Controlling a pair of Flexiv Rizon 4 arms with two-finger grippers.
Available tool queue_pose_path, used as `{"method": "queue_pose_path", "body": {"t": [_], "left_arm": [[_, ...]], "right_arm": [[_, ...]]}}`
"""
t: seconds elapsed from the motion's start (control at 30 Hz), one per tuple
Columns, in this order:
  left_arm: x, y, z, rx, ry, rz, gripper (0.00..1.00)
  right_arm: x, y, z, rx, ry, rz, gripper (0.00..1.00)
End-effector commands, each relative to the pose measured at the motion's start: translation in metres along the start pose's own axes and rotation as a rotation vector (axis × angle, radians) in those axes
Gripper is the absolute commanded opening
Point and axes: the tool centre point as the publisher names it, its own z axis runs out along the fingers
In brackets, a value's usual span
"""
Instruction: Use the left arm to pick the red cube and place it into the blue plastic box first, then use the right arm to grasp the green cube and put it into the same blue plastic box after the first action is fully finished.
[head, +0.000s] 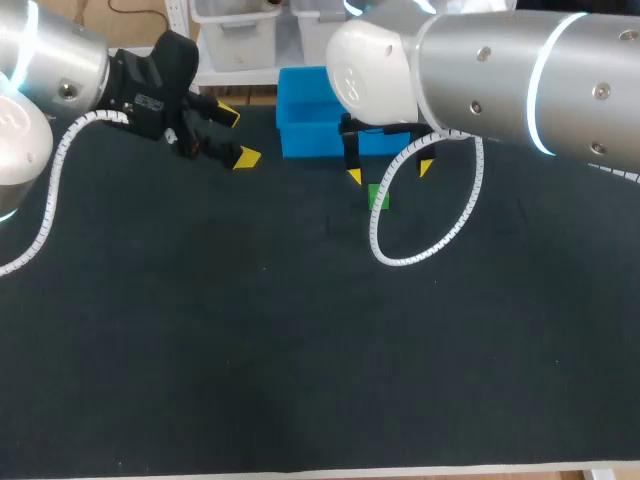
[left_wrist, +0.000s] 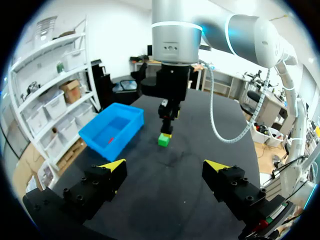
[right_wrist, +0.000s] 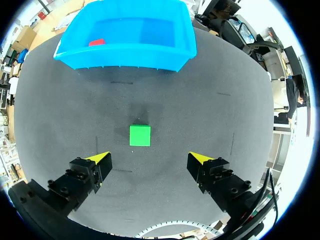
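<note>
I am holding my left gripper (head: 238, 137) released, its yellow tips spread wide with nothing between them. It is hanging over the dark table (head: 250, 350) at the far left, well apart from both cubes. To its right the blue plastic box (head: 300, 95) is sitting at the table's far edge. In the right wrist view its long axis is running parallel to the line between my right fingers. The red cube (right_wrist: 96, 42) is lying flat on the box's floor, near one end. Further right, my right gripper (right_wrist: 150, 158) is hanging unclenched above the green cube (right_wrist: 140, 135), which is lying below and slightly ahead of the gap, touching neither finger. This cube is resting flat on the table near the box, edges square to my finger line, showing no long axis.
</note>
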Motion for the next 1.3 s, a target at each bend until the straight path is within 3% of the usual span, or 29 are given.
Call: {"method": "queue_pose_path", "body": {"t": [0.03,0.27,0.33,0.8,1.3], "left_arm": [[0.002,0.000,0.000,0.001,-0.007,0.003,1.00],[0.002,0.000,0.000,0.001,-0.007,0.003,1.00],[0.002,0.000,0.000,0.001,-0.007,0.003,1.00],[0.002,0.000,0.000,0.001,-0.007,0.003,1.00],[0.002,0.000,0.000,0.001,-0.007,0.003,1.00]], "right_arm": [[0.004,0.000,0.006,-0.001,-0.050,0.006,1.00],[-0.004,0.008,0.009,-0.001,-0.065,0.023,1.00],[-0.007,0.011,0.011,0.040,-0.066,0.028,1.00],[-0.025,0.017,0.031,0.017,-0.067,0.083,1.00],[-0.025,0.015,0.052,0.022,-0.050,0.119,1.00]]}}
